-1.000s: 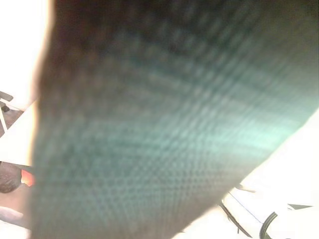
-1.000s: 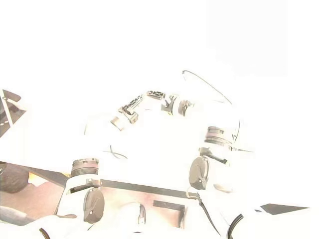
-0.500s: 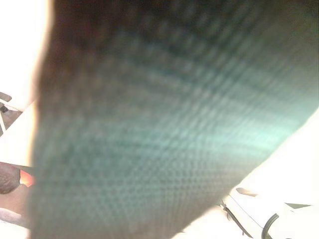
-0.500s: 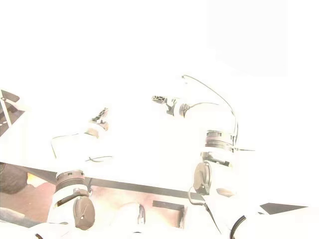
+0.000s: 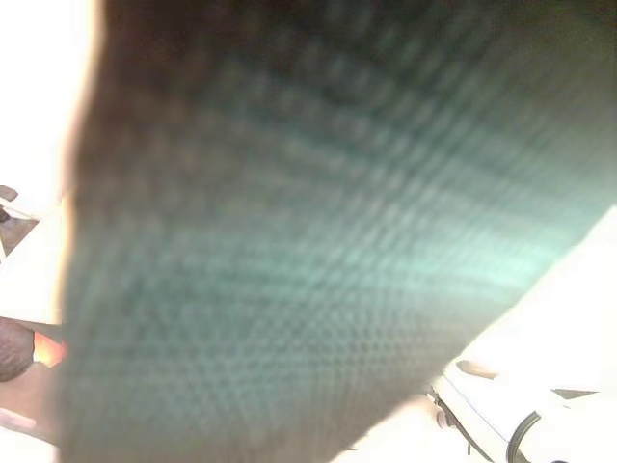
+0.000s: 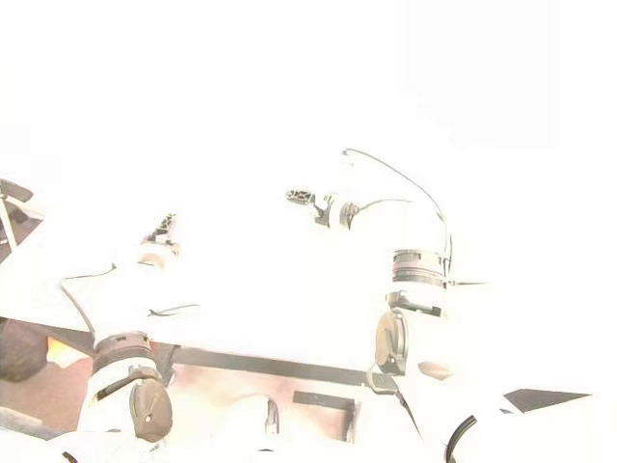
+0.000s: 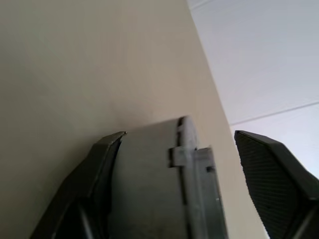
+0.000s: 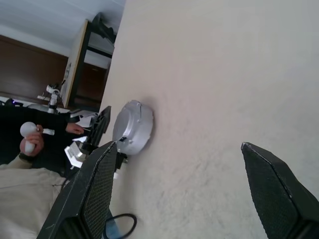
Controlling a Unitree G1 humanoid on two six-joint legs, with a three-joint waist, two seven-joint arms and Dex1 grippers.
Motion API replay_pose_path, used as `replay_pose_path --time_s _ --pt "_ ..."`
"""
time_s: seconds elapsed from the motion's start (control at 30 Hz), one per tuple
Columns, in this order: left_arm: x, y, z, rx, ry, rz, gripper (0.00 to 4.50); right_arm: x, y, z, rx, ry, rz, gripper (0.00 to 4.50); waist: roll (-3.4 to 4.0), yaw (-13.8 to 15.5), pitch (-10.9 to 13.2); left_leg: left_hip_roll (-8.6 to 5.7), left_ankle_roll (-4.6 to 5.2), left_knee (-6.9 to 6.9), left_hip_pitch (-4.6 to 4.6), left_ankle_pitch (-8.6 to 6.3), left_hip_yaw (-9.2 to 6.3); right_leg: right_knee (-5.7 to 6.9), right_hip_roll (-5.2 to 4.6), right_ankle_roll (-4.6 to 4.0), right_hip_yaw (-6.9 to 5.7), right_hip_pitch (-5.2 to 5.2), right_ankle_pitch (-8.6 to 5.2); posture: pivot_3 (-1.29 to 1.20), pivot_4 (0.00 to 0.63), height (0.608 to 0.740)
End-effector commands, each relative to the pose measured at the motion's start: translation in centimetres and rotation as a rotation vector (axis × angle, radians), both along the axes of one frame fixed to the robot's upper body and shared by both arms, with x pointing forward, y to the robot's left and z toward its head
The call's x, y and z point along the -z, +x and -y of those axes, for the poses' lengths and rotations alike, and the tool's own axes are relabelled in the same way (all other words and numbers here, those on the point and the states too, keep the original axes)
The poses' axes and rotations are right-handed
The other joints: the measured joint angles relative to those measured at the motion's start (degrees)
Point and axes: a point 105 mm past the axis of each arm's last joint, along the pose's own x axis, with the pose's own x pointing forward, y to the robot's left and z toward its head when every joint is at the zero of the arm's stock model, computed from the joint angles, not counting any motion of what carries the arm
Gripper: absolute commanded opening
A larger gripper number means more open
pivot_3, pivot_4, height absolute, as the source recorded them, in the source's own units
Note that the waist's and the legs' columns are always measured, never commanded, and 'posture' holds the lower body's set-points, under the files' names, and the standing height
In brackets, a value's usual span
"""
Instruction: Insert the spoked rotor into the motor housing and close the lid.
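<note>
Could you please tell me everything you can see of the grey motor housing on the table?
The motor housing is a round, silver-grey part that looks like cast metal, with a domed face and a rim around its edge. It rests on the pale table, with a small black part at its edge. In the left wrist view it sits close between the left gripper's open fingers, showing a ridged flange with notches; one finger lies at its side, though contact cannot be told. The right gripper stands open, well away from it.

The round grey metal motor housing (image 8: 132,127) looks smooth and a bit shiny. The cream tabletop (image 8: 224,89) looks matt and soft.
</note>
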Motion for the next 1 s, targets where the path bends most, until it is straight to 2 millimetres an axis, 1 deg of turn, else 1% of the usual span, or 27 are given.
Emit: replay_pose_path --time_s 0.03,0.07,0.13,0.17,0.2,0.23,0.3,0.37,0.4,0.43,0.47,0.5,0.53,0.57,0.6,0.67,0.73,0.77,0.83,0.9,0.97,1.0 --pt "-2.1 -1.2 -5.0 -0.177 0.104 -0.005 4.04 -1.5 0.4 -0.3 -0.011 0.007 0.045 4.5 0.0 0.0 0.0 0.05 -0.03 0.0 0.06 0.01 -0.01 0.0 0.07 -0.02 0.0 0.03 -0.01 0.0 0.0 0.74" --pt "-2.6 -1.4 -5.8 -0.204 0.132 -0.012 4.04 -1.5 0.4 -0.3 -0.012 0.006 0.044 4.5 0.0 0.1 0.0 0.1 -0.05 0.0 0.07 0.03 -0.03 0.0 0.15 -0.04 0.01 0.04 -0.02 0.0 0.0 0.74" --pt "-4.2 -1.9 -7.8 -0.264 0.212 -0.015 4.04 -1.4 0.5 -0.3 -0.014 -0.006 0.057 4.5 -0.01 0.6 0.0 0.15 -0.07 0.0 0.06 0.04 -0.03 0.0 0.21 -0.05 0.01 0.06 -0.02 0.0 0.0 0.74" --pt "-5.1 -2.0 -8.4 -0.281 0.251 -0.015 4.04 -1.5 0.5 -0.3 -0.013 -0.015 0.076 4.5 -0.04 0.9 0.0 0.16 -0.07 0.0 0.05 0.04 -0.03 0.0 0.21 -0.05 0.01 0.05 -0.02 0.0 0.0 0.74" --pt "-5.5 -2.0 -8.6 -0.29 0.275 -0.015 4.04 -1.5 0.6 -0.3 -0.012 -0.021 0.089 4.5 -0.08 1.0 0.0 0.17 -0.07 0.01 0.03 0.04 -0.04 0.0 0.21 -0.06 0.01 0.06 -0.02 0.0 0.0 0.74" --pt "-6.7 -1.7 -8.6 -0.286 0.326 0.003 4.04 -2.0 0.9 0.0 0.003 -0.043 0.157 4.5 -0.09 1.1 0.0 0.17 -0.08 0.01 0.03 0.04 -0.04 0.0 0.21 -0.09 0.01 0.07 0.0 0.0 0.0 0.74" --pt "-9.4 -0.8 -7.6 -0.253 0.438 0.062 4.04 -3.4 1.6 0.7 0.038 -0.124 0.381 4.5 -0.17 1.7 0.0 0.14 -0.08 0.01 0.01 0.04 -0.03 -0.02 0.17 -0.31 0.01 0.09 0.14 0.0 0.0 0.74" --pt "-12.3 0.4 -5.4 -0.188 0.565 0.144 4.04 -4.5 2.0 1.8 0.065 -0.23 0.597 4.5 -0.4 2.5 0.0 0.13 -0.07 0.02 -0.01 0.04 -0.02 -0.06 0.13 -0.29 0.0 0.13 0.13 0.0 0.0 0.74" --pt "-13.9 1.2 -3.6 -0.117 0.632 0.196 4.04 -4.9 2.0 2.4 0.042 -0.237 0.648 4.5 -0.51 2.8 0.0 0.14 -0.08 0.02 -0.02 0.04 -0.03 -0.06 0.13 -0.28 -0.01 0.13 0.12 0.0 0.0 0.74" --pt "-15.2 1.9 -1.6 -0.039 0.698 0.247 4.04 -5.4 1.7 2.9 -0.006 -0.207 0.67 4.5 -0.61 3.1 0.0 0.14 -0.08 0.04 -0.03 0.04 -0.03 -0.06 0.12 -0.28 -0.01 0.13 0.13 0.0 0.0 0.74" --pt "-16.2 2.5 0.6 0.058 0.763 0.287 4.04 -6.1 1.5 3.6 -0.038 -0.187 0.711 4.5 -0.63 3.2 0.0 0.13 -0.07 0.06 -0.05 0.04 -0.03 -0.05 0.12 -0.29 -0.01 0.13 0.14 0.0 0.0 0.74" --pt "-16.9 3.0 3.2 0.181 0.834 0.328 4.04 -7.0 1.2 4.5 -0.068 -0.196 0.781 4.5 -0.64 3.2 0.0 0.12 -0.07 0.07 -0.05 0.04 -0.02 -0.05 0.09 -0.33 -0.01 0.15 0.17 0.0 0.0 0.74" --pt "-17.2 3.2 5.6 0.288 0.897 0.36 4.04 -7.6 1.1 5.4 -0.092 -0.241 0.853 4.5 -0.65 3.5 0.0 0.1 -0.07 0.07 -0.04 0.03 -0.01 -0.05 0.06 -0.37 0.0 0.17 0.19 0.0 0.0 0.74" --pt "-17.3 3.2 8.1 0.403 0.979 0.387 4.04 -7.9 1.1 6.5 -0.116 -0.316 0.92 4.5 -0.64 3.5 0.0 0.07 -0.04 0.08 -0.04 0.02 0.01 -0.03 0.02 -0.39 0.0 0.16 0.2 0.0 0.0 0.74" --pt "-17.2 3.1 9.9 0.488 1.038 0.403 4.04 -8.0 1.1 7.3 -0.139 -0.371 0.955 4.5 -0.63 3.6 0.0 0.06 -0.04 0.08 -0.02 0.02 0.02 -0.02 0.01 -0.43 0.01 0.16 0.22 0.0 0.0 0.74" --pt "-16.1 2.7 13.8 0.68 1.113 0.431 4.04 -7.6 0.9 9.1 -0.198 -0.479 0.997 4.5 -0.63 3.5 0.0 0.06 0.0 0.08 0.0 0.0 0.05 0.05 0.01 -0.53 0.01 0.13 0.18 0.0 0.0 0.74" --pt "-13.9 1.9 17.7 0.89 1.153 0.443 4.04 -6.3 -0.1 10.4 -0.325 -0.579 1.025 4.5 -0.6 3.1 0.0 0.07 0.04 0.08 0.02 -0.02 0.08 0.2 0.03 -0.71 0.01 0.09 0.08 0.0 0.0 0.74" --pt "-12.8 1.4 19.2 0.973 1.148 0.448 4.04 -5.4 -0.8 10.7 -0.396 -0.613 1.024 4.5 -0.59 3.0 0.0 0.08 0.07 0.07 -0.02 -0.03 0.09 0.24 0.03 -0.78 0.01 0.09 0.04 0.0 0.0 0.74" --pt "-11.1 0.7 21.0 1.074 1.141 0.442 4.04 -4.0 -1.8 11.1 -0.486 -0.647 1.013 4.5 -0.58 2.5 0.0 0.12 0.16 0.07 -0.05 -0.09 0.09 0.27 0.07 -0.9 0.0 0.14 -0.04 0.0 0.0 0.74" --pt "-8.1 -0.5 22.9 1.192 1.147 0.41 4.04 -1.6 -2.2 11.7 -0.537 -0.731 0.965 4.5 -0.57 2.0 0.0 0.24 0.24 0.08 -0.12 -0.12 0.11 0.26 0.24 -0.93 0.01 0.07 -0.04 0.0 0.0 0.74" --pt "-5.8 -1.3 23.8 1.255 1.155 0.372 4.04 0.4 -2.5 12.2 -0.564 -0.803 0.936 4.5 -0.53 1.8 0.0 0.37 0.26 0.09 -0.11 -0.12 0.09 0.26 0.43 -1.01 0.03 0.03 -0.07 0.0 0.0 0.74" --pt "-5.2 -1.5 24.0 1.266 1.158 0.361 4.04 1.0 -2.6 12.3 -0.57 -0.822 0.931 4.5 -0.5 1.7 0.0 0.43 0.25 0.09 -0.12 -0.12 0.07 0.27 0.48 -1.07 0.02 0.0 -0.09 0.0 0.0 0.74"
